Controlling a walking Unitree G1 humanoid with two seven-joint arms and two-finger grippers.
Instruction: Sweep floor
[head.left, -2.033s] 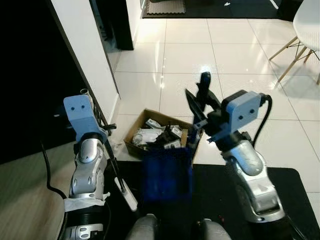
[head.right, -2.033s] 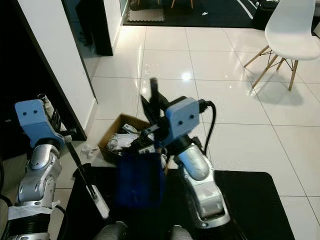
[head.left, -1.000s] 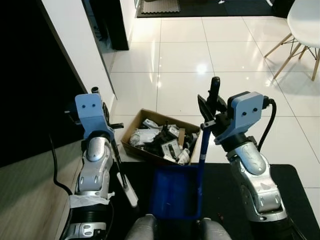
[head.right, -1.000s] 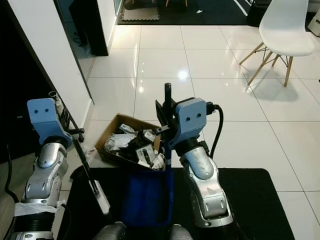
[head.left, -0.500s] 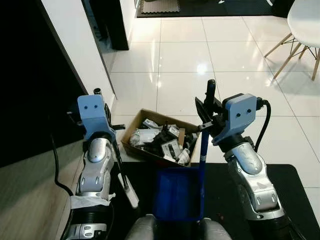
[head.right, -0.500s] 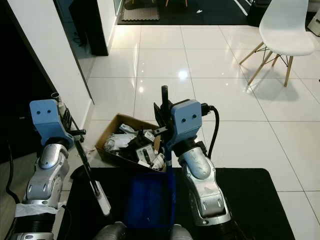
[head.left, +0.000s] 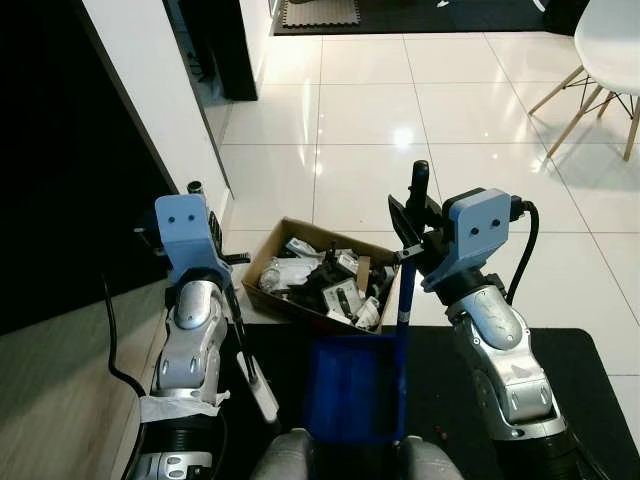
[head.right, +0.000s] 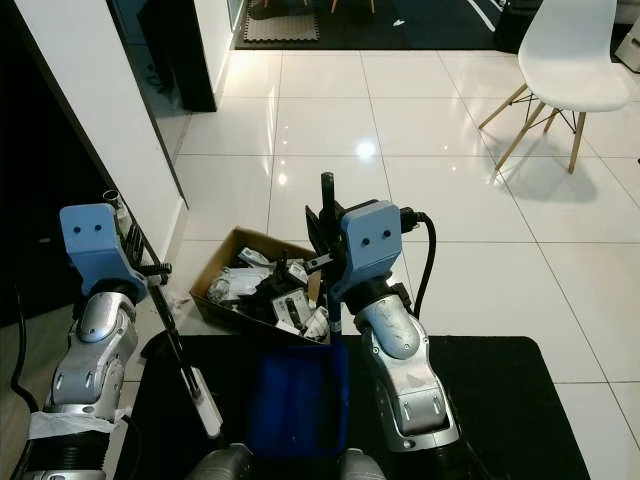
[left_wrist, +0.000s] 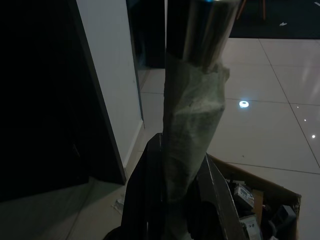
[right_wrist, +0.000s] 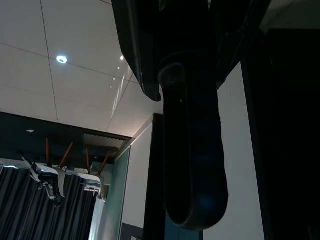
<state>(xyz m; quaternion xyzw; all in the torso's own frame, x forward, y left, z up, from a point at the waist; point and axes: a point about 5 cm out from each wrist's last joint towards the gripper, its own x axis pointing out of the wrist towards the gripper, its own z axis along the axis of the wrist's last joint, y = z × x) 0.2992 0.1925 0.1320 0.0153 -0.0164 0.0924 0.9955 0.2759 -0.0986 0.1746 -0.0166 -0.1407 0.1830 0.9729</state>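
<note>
Left gripper (head.left: 212, 243), at about 9 o'clock in the head view, is clamped around the broom handle (left_wrist: 192, 130); the wrist view shows the black fingers (left_wrist: 145, 200) pressed either side of a shiny metal tube wrapped in pale, crinkled tape. The handle runs down past the arm to a white end piece (head.left: 262, 392) near 7 o'clock, over the black mat (head.left: 600, 370); the bristles cannot be made out. Risk here: the smooth tube could twist or slide in that narrow grip once it drags on the floor, though the tape should help. At centre sits an open cardboard box (head.left: 262, 268), soft-walled, stuffed with electronic parts, small devices and some clear plastic. Swinging the broom wide could knock it or spill its contents onto the glossy white tiles (head.left: 370, 110). Just nearer, at 6 o'clock, hangs the blue plastic dustpan (head.left: 350, 390), boxy and rigid, on a thin blue pole (head.left: 404, 300). Right gripper (head.left: 412, 215), near 1 o'clock, is closed on the pole's black rounded grip (right_wrist: 192, 150). The pan could swing and clip the box rim or tip its load. A white chair (head.left: 615, 45) on splayed wooden legs stands well apart at 2 o'clock.
</note>
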